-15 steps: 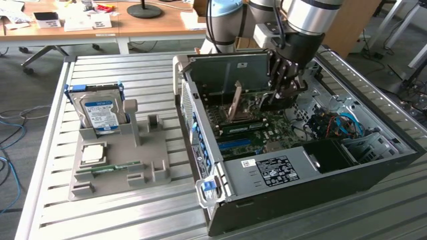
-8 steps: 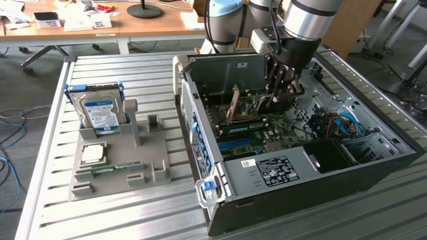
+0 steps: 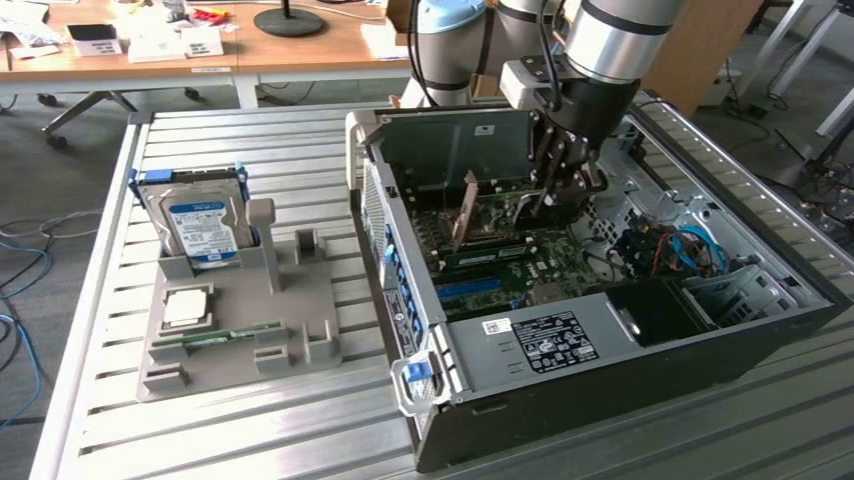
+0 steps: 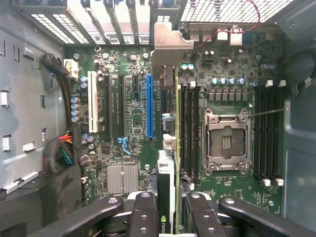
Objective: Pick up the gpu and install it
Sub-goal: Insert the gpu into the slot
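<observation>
The gpu (image 3: 467, 212) stands on edge inside the open computer case (image 3: 441, 400), its metal bracket facing the exterior view's left. My gripper (image 3: 558, 188) reaches down into the case and is shut on the gpu. In the wrist view the gpu (image 4: 167, 182) runs edge-on between my black fingers (image 4: 144, 215), with its silver bracket (image 4: 165, 44) at the far end by the case's rear slot openings. It hangs over the motherboard (image 4: 133, 123), just beside the long blue slot (image 4: 149, 106), between that slot and the memory slots (image 4: 190, 128).
A grey fixture (image 3: 314, 300) at the exterior view's left holds a blue-labelled hard drive (image 3: 200, 215), a processor (image 3: 184, 305) and a green memory stick (image 3: 220, 338). The empty processor socket (image 4: 226, 140), cable bundles (image 4: 61, 148) and the case walls close in around the card.
</observation>
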Action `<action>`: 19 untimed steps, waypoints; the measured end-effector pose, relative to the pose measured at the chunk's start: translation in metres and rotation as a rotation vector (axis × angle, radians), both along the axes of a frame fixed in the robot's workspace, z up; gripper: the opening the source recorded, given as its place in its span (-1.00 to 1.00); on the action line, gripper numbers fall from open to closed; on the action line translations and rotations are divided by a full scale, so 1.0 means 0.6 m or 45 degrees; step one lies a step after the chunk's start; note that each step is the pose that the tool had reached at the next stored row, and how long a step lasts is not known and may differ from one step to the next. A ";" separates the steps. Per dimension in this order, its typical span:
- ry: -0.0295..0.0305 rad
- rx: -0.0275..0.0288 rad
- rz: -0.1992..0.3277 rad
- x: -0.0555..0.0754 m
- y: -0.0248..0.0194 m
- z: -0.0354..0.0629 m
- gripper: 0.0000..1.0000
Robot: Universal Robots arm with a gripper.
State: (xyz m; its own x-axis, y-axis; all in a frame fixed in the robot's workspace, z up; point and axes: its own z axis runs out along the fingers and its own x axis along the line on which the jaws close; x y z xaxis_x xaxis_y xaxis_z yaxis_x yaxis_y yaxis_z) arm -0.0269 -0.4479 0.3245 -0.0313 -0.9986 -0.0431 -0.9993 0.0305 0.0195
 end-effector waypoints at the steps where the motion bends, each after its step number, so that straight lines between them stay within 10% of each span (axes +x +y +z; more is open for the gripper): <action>1: 0.0000 0.0000 0.000 0.000 0.0000 0.000 -0.47; 19: 0.0000 0.0004 0.011 -0.009 -0.0008 -0.022 -0.47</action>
